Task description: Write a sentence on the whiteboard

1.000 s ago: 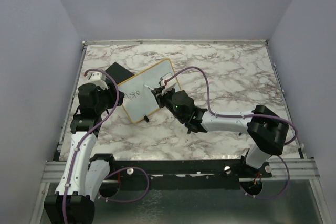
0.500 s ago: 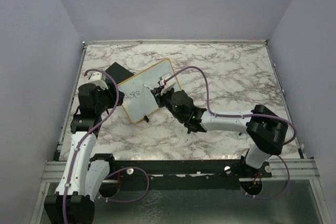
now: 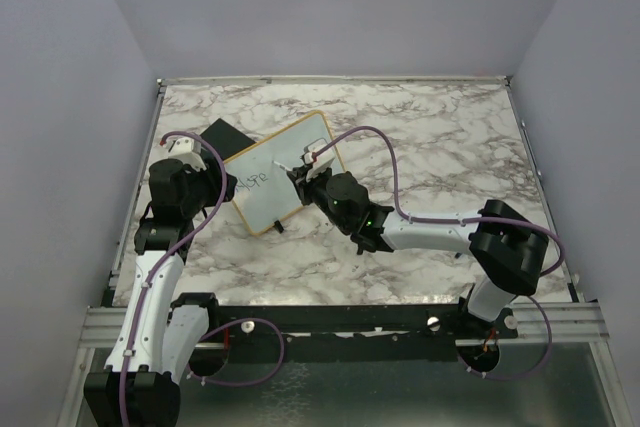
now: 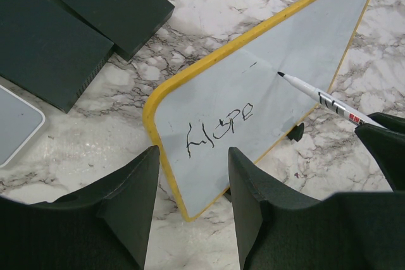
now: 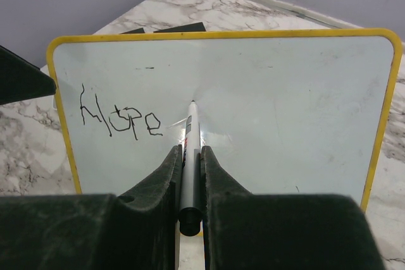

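Observation:
The whiteboard (image 3: 278,174) with its yellow frame lies tilted on the marble table; it also shows in the left wrist view (image 4: 278,86) and the right wrist view (image 5: 272,112). The word "Hope" (image 5: 117,117) is written at its left end, also seen in the left wrist view (image 4: 221,128). My right gripper (image 5: 190,156) is shut on a white marker (image 5: 190,150), whose tip (image 4: 280,74) touches or nearly touches the board right of the word. My left gripper (image 4: 190,175) is open and empty, just off the board's near corner.
Flat black blocks (image 4: 69,23) lie left of the board, one also in the top view (image 3: 224,137). A white object's corner (image 4: 16,124) shows at the left wrist view's left edge. Metal rails edge the table.
The right gripper and marker have shifted only slightly over the board. The left arm has not moved.

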Robot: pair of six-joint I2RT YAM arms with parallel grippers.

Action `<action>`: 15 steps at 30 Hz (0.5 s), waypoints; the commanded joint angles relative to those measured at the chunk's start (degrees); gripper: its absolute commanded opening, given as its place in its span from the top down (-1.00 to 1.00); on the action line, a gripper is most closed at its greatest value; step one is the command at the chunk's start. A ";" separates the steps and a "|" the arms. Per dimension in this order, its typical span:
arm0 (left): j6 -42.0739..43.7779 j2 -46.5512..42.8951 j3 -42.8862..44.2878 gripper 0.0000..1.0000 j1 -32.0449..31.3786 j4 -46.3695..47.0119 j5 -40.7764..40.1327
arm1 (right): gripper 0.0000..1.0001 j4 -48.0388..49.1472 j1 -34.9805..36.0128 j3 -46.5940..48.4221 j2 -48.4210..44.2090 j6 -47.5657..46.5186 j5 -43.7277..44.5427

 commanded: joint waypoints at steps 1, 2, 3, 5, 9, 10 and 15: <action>0.06 -0.43 -0.53 0.01 -0.39 1.26 0.57 | 0.99 -0.77 -0.22 0.11 1.25 0.77 -1.83; 0.01 -0.43 -0.49 0.01 -0.39 1.23 0.57 | 0.99 -0.73 -0.21 0.04 1.21 0.77 -1.85; 0.05 -0.43 -0.48 0.01 -0.39 1.24 0.60 | 0.99 -0.65 -0.26 -0.18 1.18 0.84 -1.85; 0.06 -0.43 -0.52 0.01 -0.34 1.26 0.60 | 0.99 -0.72 -0.24 -0.39 1.04 0.86 -1.85; 0.05 -0.52 -0.53 0.01 -0.39 1.25 0.56 | 0.99 -0.95 -0.24 -0.64 0.77 0.91 -1.94; 0.05 -0.52 -0.53 0.01 -0.39 1.24 0.55 | 0.99 -1.02 -0.24 -0.69 0.74 0.87 -1.92; 0.06 -0.52 -0.53 0.01 -0.39 1.21 0.61 | 0.99 -1.21 -0.24 -0.90 0.73 0.86 -2.44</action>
